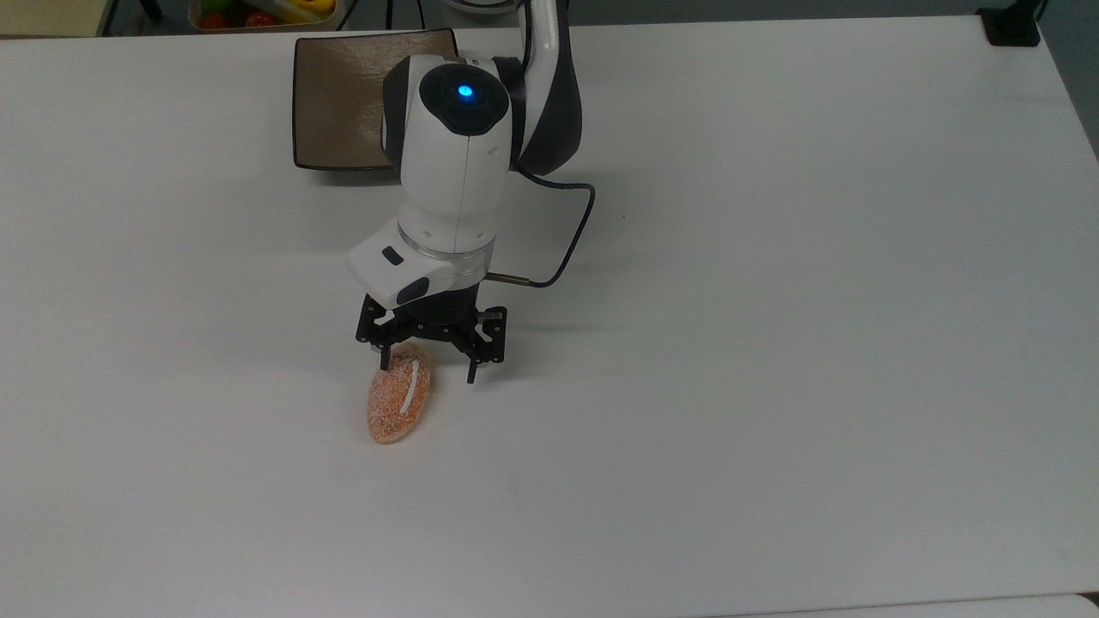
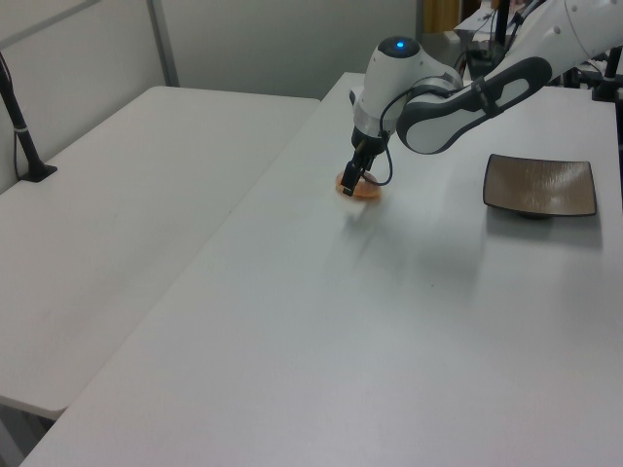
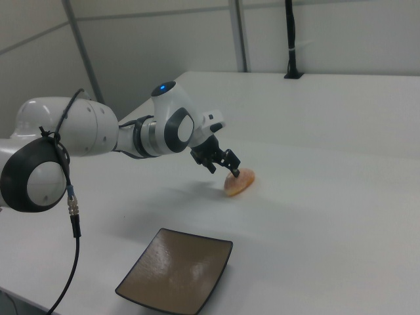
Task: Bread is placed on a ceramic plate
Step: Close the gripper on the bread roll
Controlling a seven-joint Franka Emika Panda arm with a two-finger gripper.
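The bread [image 1: 399,402], an oval orange speckled roll with a white stripe, lies on the white table [image 1: 773,343]. My gripper [image 1: 428,369] is open and low over the roll's end nearest the arm, one finger at its left edge and the other to its right in the top view. In the left view the gripper [image 2: 350,181] partly covers the bread [image 2: 366,192]. The right view has the gripper [image 3: 227,168] just above the bread [image 3: 239,183]. The ceramic plate [image 1: 339,103], square and brown with a dark rim, stands empty behind the arm, also seen as the plate [image 2: 541,185] and plate [image 3: 176,272].
A bin of colourful fruit [image 1: 258,12] sits past the table's far edge in the top view. A black clamp [image 1: 1011,26] is fixed at the far right corner. A second white table [image 2: 127,195] with a black post [image 2: 21,126] stands at the left view's left.
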